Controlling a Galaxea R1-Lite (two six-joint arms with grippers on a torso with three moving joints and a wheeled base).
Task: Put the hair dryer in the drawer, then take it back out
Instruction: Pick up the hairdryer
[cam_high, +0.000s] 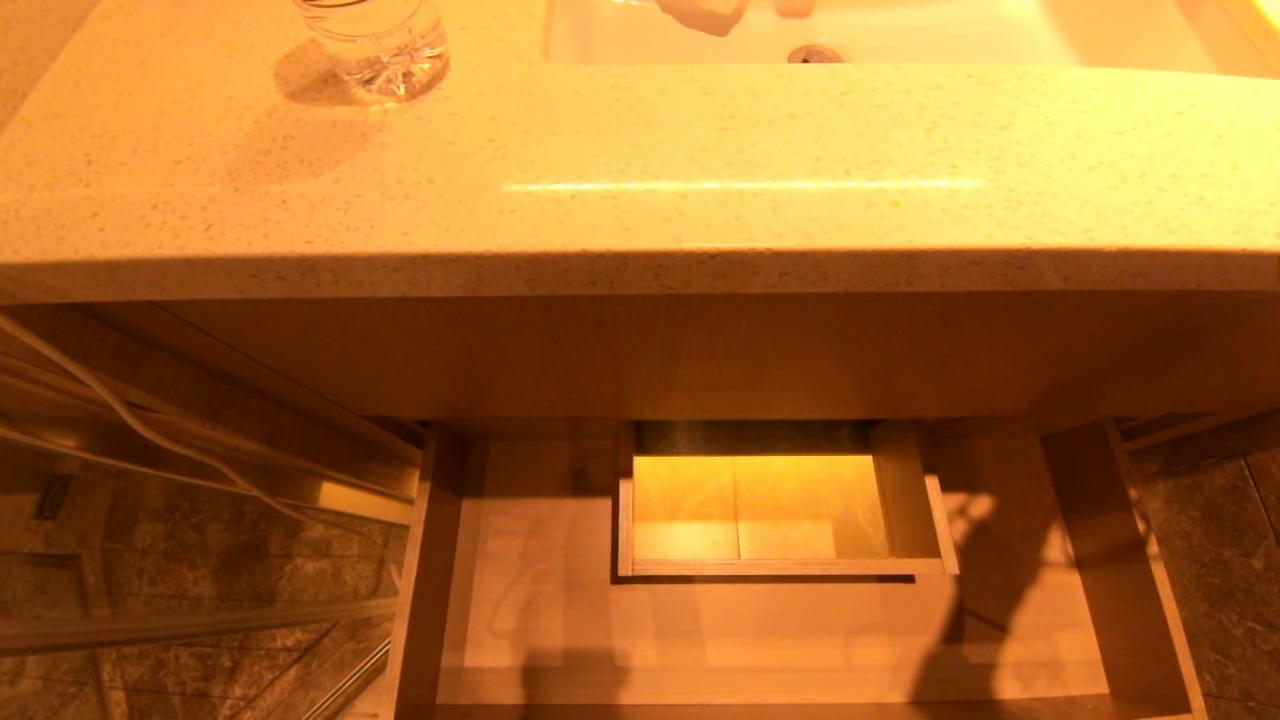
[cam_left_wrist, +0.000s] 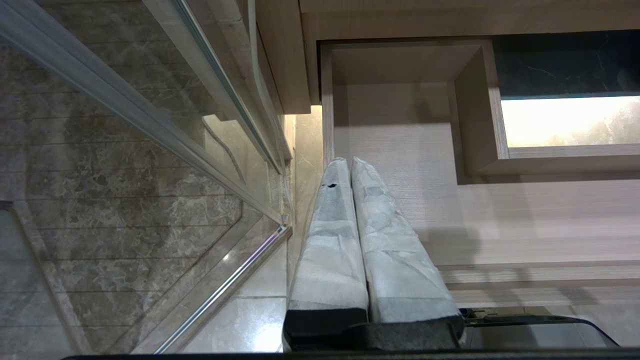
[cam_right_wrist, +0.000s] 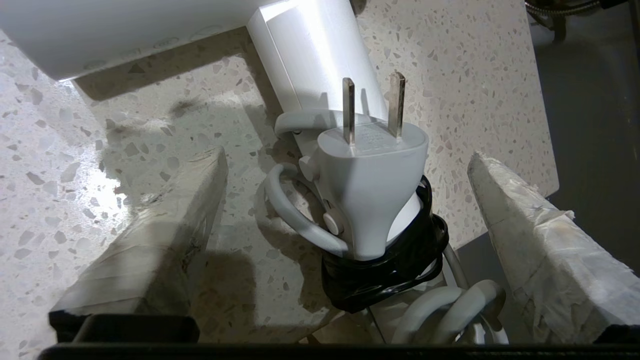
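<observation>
Hair dryer (cam_right_wrist: 310, 55) on speckled countertop (cam_right_wrist: 75, 200), marble floor (cam_left_wrist: 100, 175)

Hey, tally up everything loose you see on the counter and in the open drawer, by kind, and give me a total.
Hair dryer, white, with its cord and plug bundled, lying on the counter between the open right pincer fingers: 1
Drinking glass on the counter: 1
Things in the open drawer: 0
Total: 2

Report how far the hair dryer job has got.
Done: the drawer stands pulled open with no dryer inside. In hand: the open right gripper straddles the hair dryer lying on the countertop, not gripping. Left: grasp, place it in the drawer, take it out.
</observation>
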